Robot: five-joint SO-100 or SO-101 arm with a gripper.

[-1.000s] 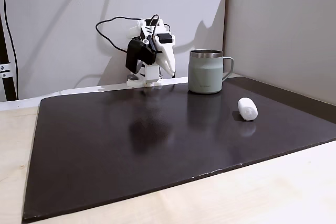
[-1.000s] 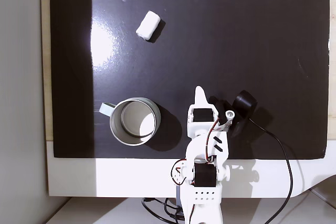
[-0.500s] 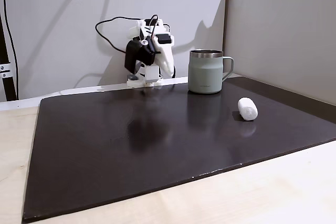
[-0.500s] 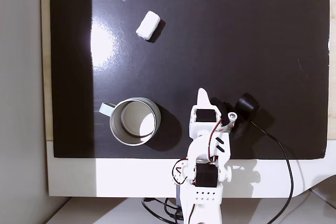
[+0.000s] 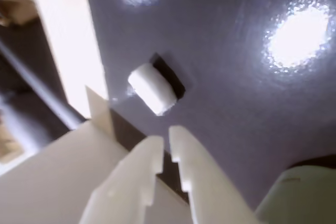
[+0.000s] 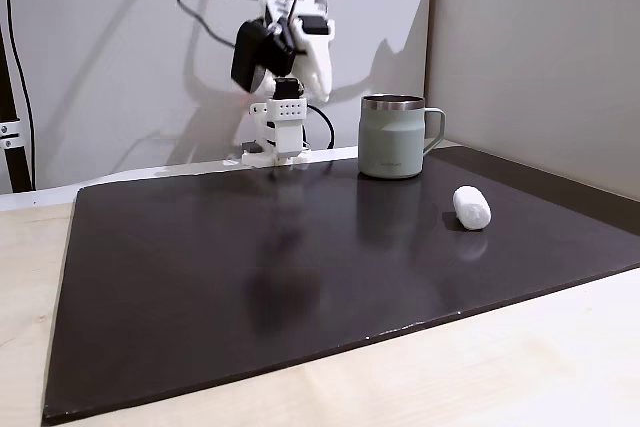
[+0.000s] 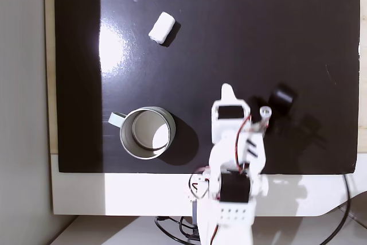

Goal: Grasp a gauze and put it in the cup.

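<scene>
Gauze [image 7: 162, 27] lies on its side on the dark mat [image 7: 258, 38] covering the desk, well apart from the cup [image 7: 147, 132], free for a pinch from above. The raised arm's fingers [image 5: 157, 153] are nearly pressed together, holding nothing. In the wrist view the cup [image 5: 299, 195] is cut off and blurred.

No text, label, brand, number or sign can be read anywhere.
</scene>
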